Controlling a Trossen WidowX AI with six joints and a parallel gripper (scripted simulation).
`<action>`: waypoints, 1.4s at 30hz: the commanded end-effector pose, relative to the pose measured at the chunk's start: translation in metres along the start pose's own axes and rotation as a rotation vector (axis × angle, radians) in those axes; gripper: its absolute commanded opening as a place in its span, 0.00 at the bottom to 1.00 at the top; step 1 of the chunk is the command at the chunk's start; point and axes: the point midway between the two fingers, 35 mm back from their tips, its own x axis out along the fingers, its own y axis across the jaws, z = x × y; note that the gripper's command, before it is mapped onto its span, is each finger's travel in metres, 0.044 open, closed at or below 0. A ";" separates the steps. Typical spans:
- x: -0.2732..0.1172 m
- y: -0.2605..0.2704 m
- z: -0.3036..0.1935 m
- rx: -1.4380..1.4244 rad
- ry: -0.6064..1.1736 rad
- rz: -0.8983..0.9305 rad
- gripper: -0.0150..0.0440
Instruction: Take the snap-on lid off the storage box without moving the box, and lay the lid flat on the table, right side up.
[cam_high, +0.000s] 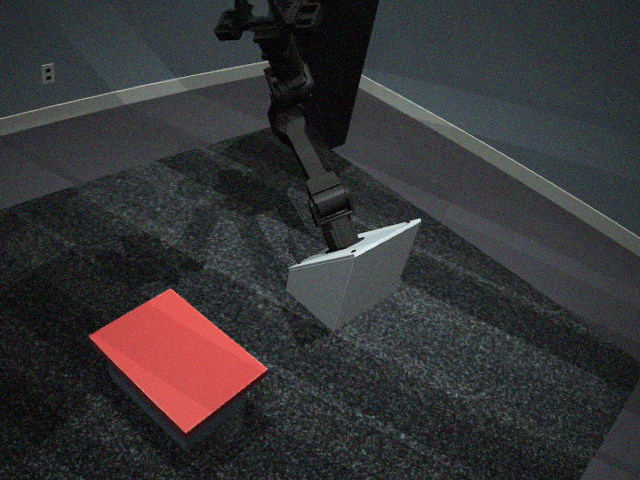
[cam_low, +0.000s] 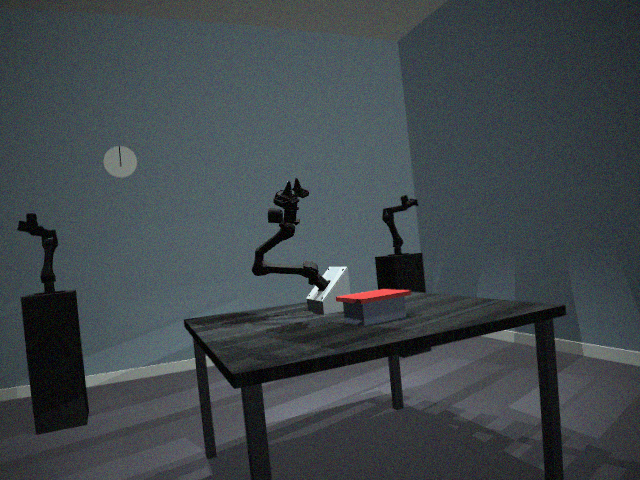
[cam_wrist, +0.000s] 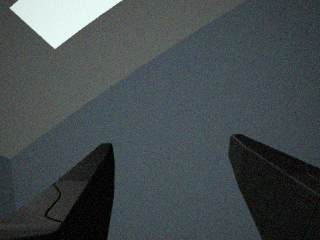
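Note:
The storage box (cam_high: 217, 421) (cam_low: 377, 311) stands on the dark table (cam_high: 465, 382) (cam_low: 289, 338) with its red snap-on lid (cam_high: 175, 356) (cam_low: 373, 295) flat on top of it. My arm rises from a white wedge-shaped base (cam_high: 351, 279) (cam_low: 333, 281) behind the box and bends up and away. My gripper (cam_low: 291, 182) (cam_wrist: 172, 149) points upward, high above the table and far from the lid. In the wrist view its two dark fingers stand apart with only wall and ceiling between them. The gripper is open and empty.
Two other arms stand on black pedestals (cam_low: 51, 356) (cam_low: 400, 271) off the table, one of them right behind the table's far edge (cam_high: 336, 62). A round clock (cam_low: 119, 161) hangs on the wall.

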 end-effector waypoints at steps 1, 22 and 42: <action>0.000 0.015 -0.065 0.165 0.220 -0.015 0.65; -0.142 0.021 -0.315 0.785 0.991 -0.831 0.65; -0.250 -0.003 -0.358 0.783 0.982 -1.410 0.65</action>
